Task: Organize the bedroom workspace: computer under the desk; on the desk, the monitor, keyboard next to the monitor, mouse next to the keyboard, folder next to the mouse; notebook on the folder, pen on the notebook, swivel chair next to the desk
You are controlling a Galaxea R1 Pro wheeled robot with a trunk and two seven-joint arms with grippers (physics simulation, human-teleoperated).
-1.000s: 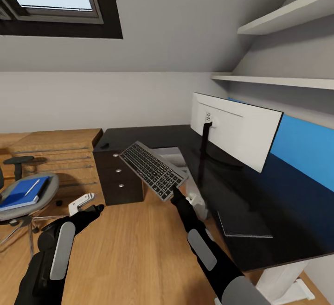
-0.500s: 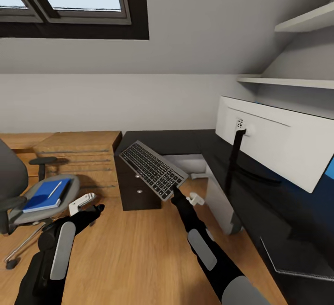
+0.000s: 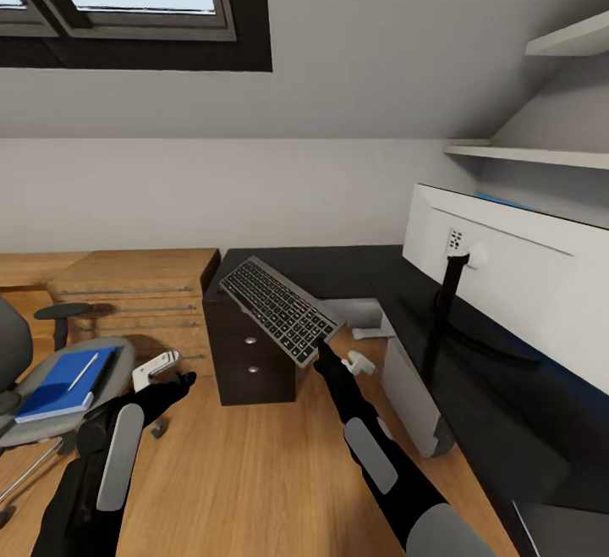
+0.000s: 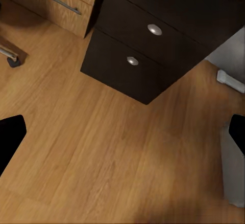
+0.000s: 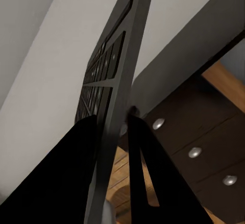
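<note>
The right arm reaches forward and up, its right gripper [image 3: 325, 349] pinching the near edge of the keyboard [image 3: 281, 308], held tilted in the air before the desk [image 3: 338, 265]. The left gripper [image 3: 161, 371] hangs low over the floor [image 4: 102, 147], fingers seemingly spread.

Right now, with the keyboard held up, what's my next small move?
Probably carry the keyboard forward, toward the far part of the desk above the dark drawers. The right hand grips its near corner, tilted above the floor.
</note>
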